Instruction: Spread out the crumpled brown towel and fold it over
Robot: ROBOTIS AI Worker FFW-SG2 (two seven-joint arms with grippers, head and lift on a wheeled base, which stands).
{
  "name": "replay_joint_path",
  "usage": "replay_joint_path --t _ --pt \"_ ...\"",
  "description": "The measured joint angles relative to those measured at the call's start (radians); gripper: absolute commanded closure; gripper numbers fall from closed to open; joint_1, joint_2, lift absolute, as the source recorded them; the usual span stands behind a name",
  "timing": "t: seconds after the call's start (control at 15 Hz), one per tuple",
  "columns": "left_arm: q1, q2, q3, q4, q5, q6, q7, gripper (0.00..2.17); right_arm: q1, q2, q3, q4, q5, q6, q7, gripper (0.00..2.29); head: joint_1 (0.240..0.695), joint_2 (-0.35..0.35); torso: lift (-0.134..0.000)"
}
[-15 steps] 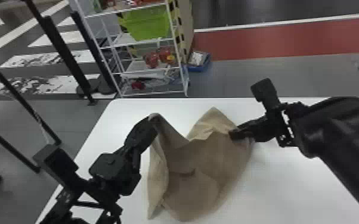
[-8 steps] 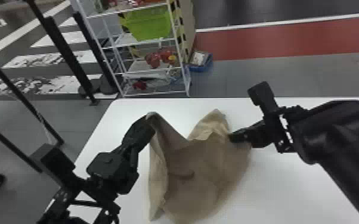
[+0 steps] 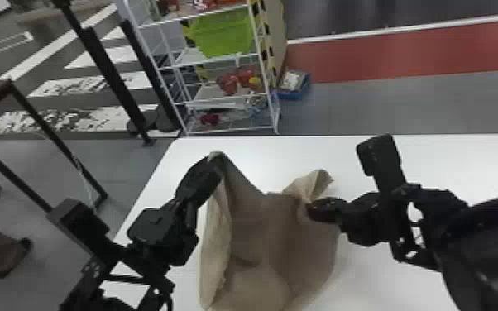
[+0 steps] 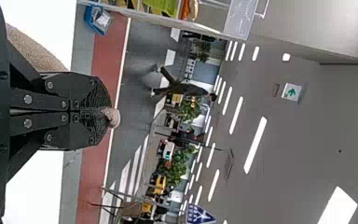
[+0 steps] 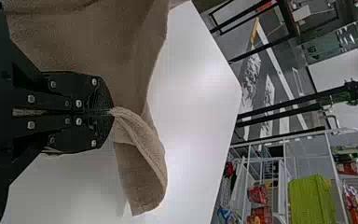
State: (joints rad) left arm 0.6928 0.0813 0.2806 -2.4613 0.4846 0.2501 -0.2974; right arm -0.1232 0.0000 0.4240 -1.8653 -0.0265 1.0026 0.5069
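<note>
Held up between both arms, the brown towel (image 3: 260, 231) sags in folds over the white table. My left gripper (image 3: 215, 159) is shut on its upper left edge; in the left wrist view a small bit of towel (image 4: 113, 117) pokes out past the tips of the left gripper (image 4: 107, 112). On the towel's right side my right gripper (image 3: 312, 209) is shut on the cloth, lower than the left one. In the right wrist view a loose flap of towel (image 5: 142, 172) hangs beyond the right gripper (image 5: 109, 112). The towel's near end runs out at the head view's bottom edge.
The white table (image 3: 384, 285) extends to the right, with its left edge slanting beside the left arm. Behind it stand a white wire shelf (image 3: 219, 62) with a green bin (image 3: 223, 35) and a blue box (image 3: 293, 84) on the floor.
The left gripper has kept its hold on the towel and barely moved; the right one has moved, rising a little, and is now shut on the cloth. The hanging cloth between them has shifted slightly, its right side drawn in a little.
</note>
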Motion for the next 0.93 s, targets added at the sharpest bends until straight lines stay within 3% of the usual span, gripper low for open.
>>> replay_joint_path --t 0.27,0.47,0.8,0.87,0.93 --pt "0.008 -0.003 -0.011 0.000 -0.002 0.004 -0.008 1.38 0.155 0.000 -0.047 -0.222 -0.003 0.004 -0.087 1.39 0.695 0.350 -0.123" --pt "0.014 -0.004 -0.027 0.003 -0.014 0.010 -0.026 1.38 0.290 0.000 -0.129 -0.357 -0.010 -0.001 -0.123 1.39 0.695 0.350 -0.123" --pt "0.012 -0.006 -0.072 0.009 -0.053 0.012 -0.026 1.38 0.573 0.000 -0.239 -0.542 0.002 -0.228 -0.195 1.39 0.695 0.242 -0.123" --pt "0.011 -0.005 -0.082 0.012 -0.067 0.013 -0.025 1.38 0.623 0.000 -0.263 -0.572 0.001 -0.283 -0.205 1.34 0.695 0.221 -0.123" --pt "0.011 -0.005 -0.093 0.016 -0.083 0.013 -0.023 1.38 0.653 0.000 -0.283 -0.588 -0.002 -0.307 -0.209 1.08 0.695 0.203 -0.123"
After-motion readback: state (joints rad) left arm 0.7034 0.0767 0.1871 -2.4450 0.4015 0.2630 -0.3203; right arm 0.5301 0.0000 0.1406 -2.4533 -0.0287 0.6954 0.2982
